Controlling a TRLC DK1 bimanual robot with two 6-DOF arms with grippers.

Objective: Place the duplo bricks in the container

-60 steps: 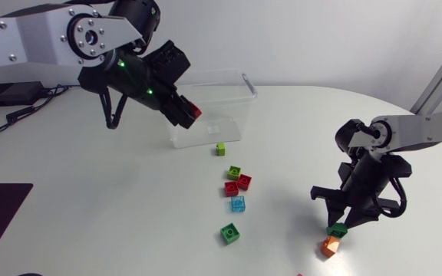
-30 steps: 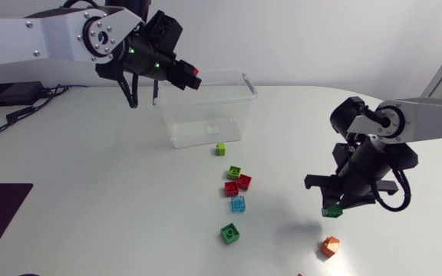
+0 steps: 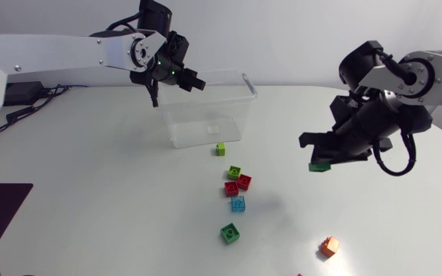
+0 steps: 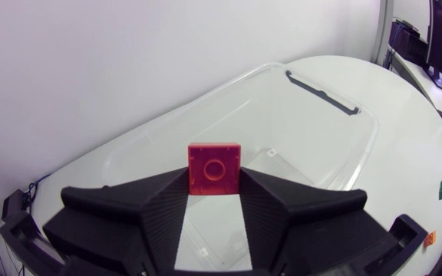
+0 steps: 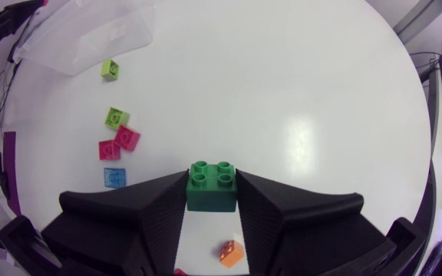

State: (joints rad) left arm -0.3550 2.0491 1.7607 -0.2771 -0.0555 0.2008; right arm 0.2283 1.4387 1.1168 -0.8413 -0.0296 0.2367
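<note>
- An orange brick (image 3: 329, 245) lies on the white bench (image 3: 90, 199), far from the container (image 3: 248, 86), on its near side
- A big green brick (image 3: 230, 232) lies alone, a bit closer to the container
- A see-through blue brick (image 3: 238, 204) comes next, closer again
- Two red bricks (image 3: 232, 188) (image 3: 245, 182) touch each other, and a light green brick (image 3: 235, 172) sits right by them on the container's side
- A small lime brick (image 3: 221, 149) lies just beside the container's near wall
- The right gripper (image 5: 212, 192) is well apart from the container, off to its right. It is closed on a dark green brick (image 5: 211, 186), one finger on each side
- The container is clear plastic and open on top
- The left gripper (image 3: 190, 80) is by the container's far edge. It pinches a held red brick (image 4: 214, 169) between both fingers, with the open container just ahead of it
</note>
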